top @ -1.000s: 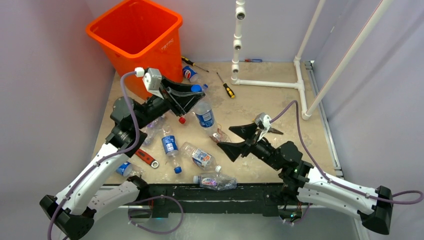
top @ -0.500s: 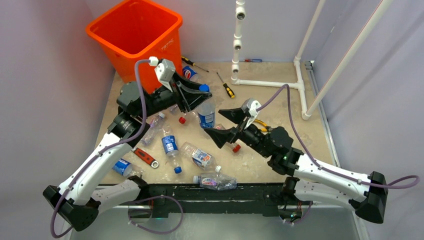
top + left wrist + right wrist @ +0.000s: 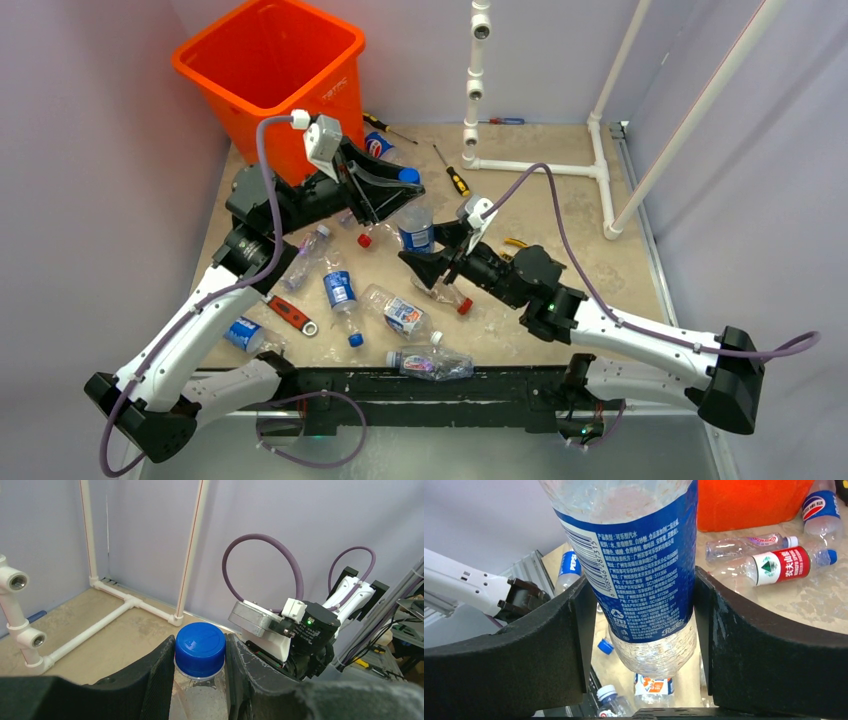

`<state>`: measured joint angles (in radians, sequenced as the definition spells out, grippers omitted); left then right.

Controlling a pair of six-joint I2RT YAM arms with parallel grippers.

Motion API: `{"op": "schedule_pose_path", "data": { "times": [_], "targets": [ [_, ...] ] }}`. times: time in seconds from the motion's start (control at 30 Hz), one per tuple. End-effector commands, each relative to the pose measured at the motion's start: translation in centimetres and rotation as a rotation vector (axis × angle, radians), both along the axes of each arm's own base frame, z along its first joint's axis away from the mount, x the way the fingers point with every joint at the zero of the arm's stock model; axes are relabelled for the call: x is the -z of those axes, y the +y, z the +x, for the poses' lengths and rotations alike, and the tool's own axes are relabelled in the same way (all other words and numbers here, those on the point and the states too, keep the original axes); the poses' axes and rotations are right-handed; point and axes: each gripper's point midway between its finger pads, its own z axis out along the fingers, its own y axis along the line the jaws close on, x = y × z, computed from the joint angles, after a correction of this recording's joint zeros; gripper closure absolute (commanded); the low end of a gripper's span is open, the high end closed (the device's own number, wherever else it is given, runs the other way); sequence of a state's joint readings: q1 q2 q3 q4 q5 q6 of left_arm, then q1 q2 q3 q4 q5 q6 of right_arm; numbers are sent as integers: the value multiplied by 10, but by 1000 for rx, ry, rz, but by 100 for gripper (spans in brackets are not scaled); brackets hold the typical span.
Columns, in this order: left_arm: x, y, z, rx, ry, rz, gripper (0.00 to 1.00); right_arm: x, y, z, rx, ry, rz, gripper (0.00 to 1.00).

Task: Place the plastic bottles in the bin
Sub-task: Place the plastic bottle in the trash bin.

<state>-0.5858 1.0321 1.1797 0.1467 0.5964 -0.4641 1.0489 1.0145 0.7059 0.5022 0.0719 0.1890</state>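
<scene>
Right arm has swung in toward the left one, and the right fingers now press, half-closed, on both sides of the blue-labelled bottle. Left fingers stay pinched on its neck under the blue cap, holding it upright above the worktop. Just behind the left fingers stands the bin; loose bottles lie below both pairs.

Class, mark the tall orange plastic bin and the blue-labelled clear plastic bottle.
Tall orange plastic bin (image 3: 332, 92): top view, outer wall.
Blue-labelled clear plastic bottle (image 3: 644, 570): right wrist view, its label.

Bright, even light; soft shadows
</scene>
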Motion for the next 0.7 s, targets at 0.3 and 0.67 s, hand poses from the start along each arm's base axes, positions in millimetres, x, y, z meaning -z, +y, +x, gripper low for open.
{"op": "schedule_pose_path", "data": {
  "times": [0.3, 0.67],
  "targets": [
    [-81, 67, 52, -528, -188, -51, 100, -54, -37, -3, 87, -44, 119, 1],
    [-177, 169, 126, -1311, -409, -110, 100, -32, -105, -23, 181, 63, 163, 1]
  ]
}}
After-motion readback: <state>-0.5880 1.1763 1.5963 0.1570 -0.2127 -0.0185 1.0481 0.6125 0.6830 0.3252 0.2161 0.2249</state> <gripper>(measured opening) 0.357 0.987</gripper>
